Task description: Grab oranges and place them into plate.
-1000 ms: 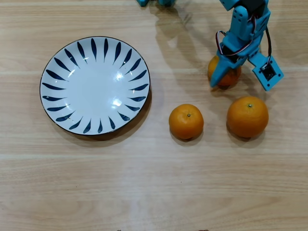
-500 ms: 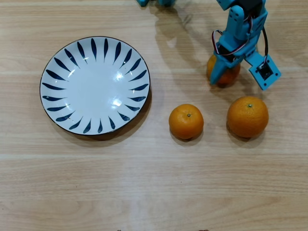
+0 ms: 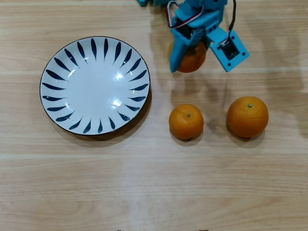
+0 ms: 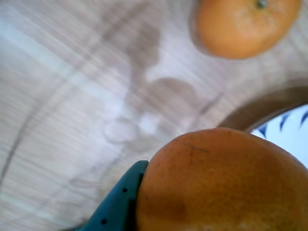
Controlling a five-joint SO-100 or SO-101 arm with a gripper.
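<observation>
From my overhead view the wooden counter (image 3: 154,192) fills everything, and the biggest thing on it is the plate (image 3: 95,85), sitting at about nine o'clock from centre with nothing in it. So I judge no part of the job is finished yet: three oranges remain outside the dish.

Next in size is the blue arm coming in from twelve o'clock. Its claw (image 3: 188,57) is clenched around the held orange (image 3: 191,60), which shows between the blue fingers at roughly one o'clock from centre, off the plate's rim toward three o'clock. In the wrist view that same fruit (image 4: 221,183) fills the lower right, pressed against a teal finger (image 4: 118,204), with a sliver of the plate (image 4: 291,134) at three o'clock. It is lifted clear of the counter.

The larger loose orange (image 3: 247,116) rests at three o'clock, and the smaller loose orange (image 3: 186,121) nearer the centre, also at three o'clock, both untouched.

I reckon the first carry is in hand, with two more fetches left.
</observation>
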